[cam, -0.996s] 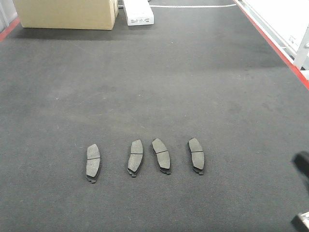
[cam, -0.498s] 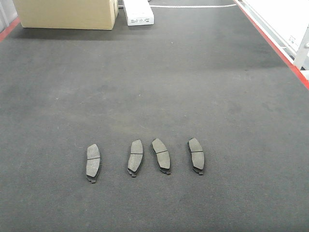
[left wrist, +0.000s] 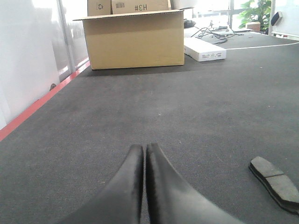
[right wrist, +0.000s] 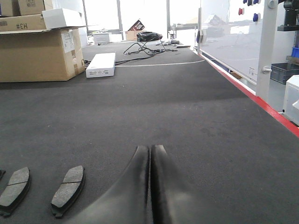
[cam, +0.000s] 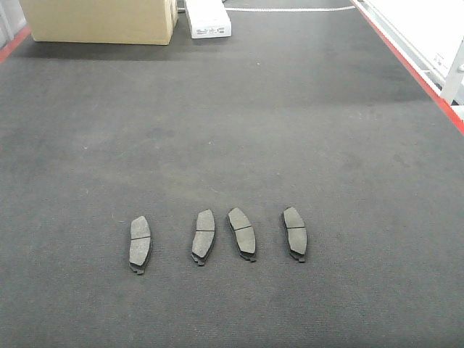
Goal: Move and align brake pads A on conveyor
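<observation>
Several brake pads A lie in a row on the dark conveyor [cam: 290, 109], friction face up: one at the left [cam: 140, 243], two in the middle [cam: 204, 235] [cam: 242, 233], one at the right [cam: 295, 233]. Neither gripper shows in the front view. In the left wrist view my left gripper [left wrist: 145, 147] is shut and empty over the belt, with one pad [left wrist: 275, 183] to its right. In the right wrist view my right gripper [right wrist: 151, 148] is shut and empty, with two pads [right wrist: 68, 189] [right wrist: 14, 188] to its left.
A cardboard box [cam: 98, 20] and a flat white box [cam: 208, 18] stand at the belt's far end. Red frame edges run along the right [cam: 413, 69] and far left [cam: 13, 45]. A white panel [right wrist: 229, 37] borders the right side.
A dark arm part at the front view's lower right edge two seconds ago has gone out of view. The pads have not moved.
</observation>
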Available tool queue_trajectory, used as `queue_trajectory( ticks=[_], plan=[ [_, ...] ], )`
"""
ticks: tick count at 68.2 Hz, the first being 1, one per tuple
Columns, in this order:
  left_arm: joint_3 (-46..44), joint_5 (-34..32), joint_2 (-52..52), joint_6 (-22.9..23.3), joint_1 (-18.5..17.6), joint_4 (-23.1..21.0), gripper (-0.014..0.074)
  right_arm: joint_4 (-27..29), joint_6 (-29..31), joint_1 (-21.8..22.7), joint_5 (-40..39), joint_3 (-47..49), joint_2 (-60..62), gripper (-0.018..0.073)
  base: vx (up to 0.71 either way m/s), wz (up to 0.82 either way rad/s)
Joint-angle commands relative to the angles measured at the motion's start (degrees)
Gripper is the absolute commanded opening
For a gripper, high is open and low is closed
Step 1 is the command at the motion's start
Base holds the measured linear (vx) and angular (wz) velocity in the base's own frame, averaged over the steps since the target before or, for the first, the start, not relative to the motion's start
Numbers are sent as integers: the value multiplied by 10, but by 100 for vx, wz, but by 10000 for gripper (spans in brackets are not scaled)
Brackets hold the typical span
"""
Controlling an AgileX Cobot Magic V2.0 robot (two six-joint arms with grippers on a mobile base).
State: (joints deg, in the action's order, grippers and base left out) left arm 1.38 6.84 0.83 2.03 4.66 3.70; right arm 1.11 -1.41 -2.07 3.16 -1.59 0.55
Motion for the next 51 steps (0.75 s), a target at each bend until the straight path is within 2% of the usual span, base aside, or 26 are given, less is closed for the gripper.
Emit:
queue_trajectory(
  ticks=[1, 51],
  plan=[
    [-5, -42, 6, 3, -2, -2, -6, -1, 6, 3, -38, -12, 9, -8, 0, 0],
    [-5, -42, 6, 3, -2, -2, -6, -1, 6, 3, -38, -12, 9, -8, 0, 0]
  ],
)
